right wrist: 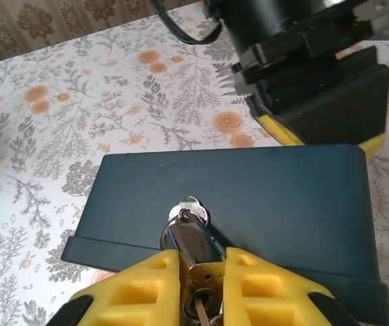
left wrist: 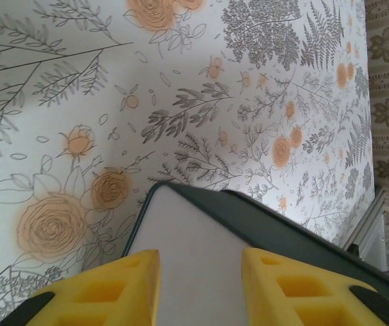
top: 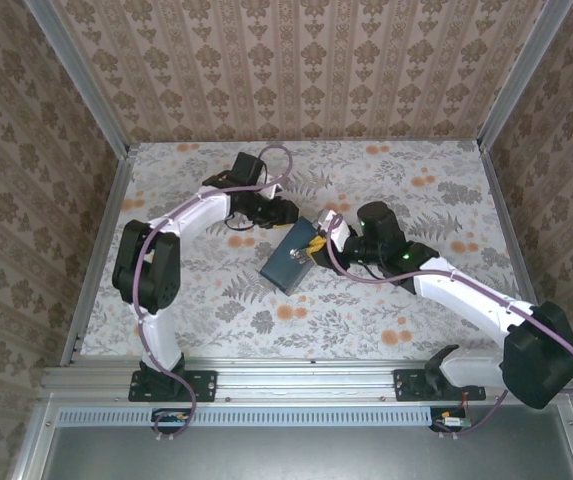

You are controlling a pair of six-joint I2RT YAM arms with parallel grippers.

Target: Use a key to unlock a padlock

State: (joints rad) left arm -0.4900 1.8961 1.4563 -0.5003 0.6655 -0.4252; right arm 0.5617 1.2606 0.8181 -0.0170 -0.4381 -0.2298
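Observation:
The small silvery padlock (right wrist: pixel 193 239) hangs by its shackle from a metal hasp (right wrist: pixel 189 209) on the dark blue box (right wrist: pixel 262 197). My right gripper (right wrist: pixel 201 257) is shut on the padlock's body. A thin key (right wrist: pixel 201 311) sits in the keyhole between the yellow fingers. In the top view the right gripper (top: pixel 320 238) is at the box's (top: pixel 288 262) right end. My left gripper (top: pixel 291 213) stands open at the box's far side. Its yellow fingers (left wrist: pixel 113 288) are spread over a pale face of the box (left wrist: pixel 282 227). The left gripper (right wrist: pixel 316 115) also shows behind the box.
The box lies mid-table on a floral cloth (top: pixel 386 320). Patterned walls (top: pixel 296 70) enclose the back and both sides. A metal rail (top: pixel 296 378) runs along the near edge by the arm bases.

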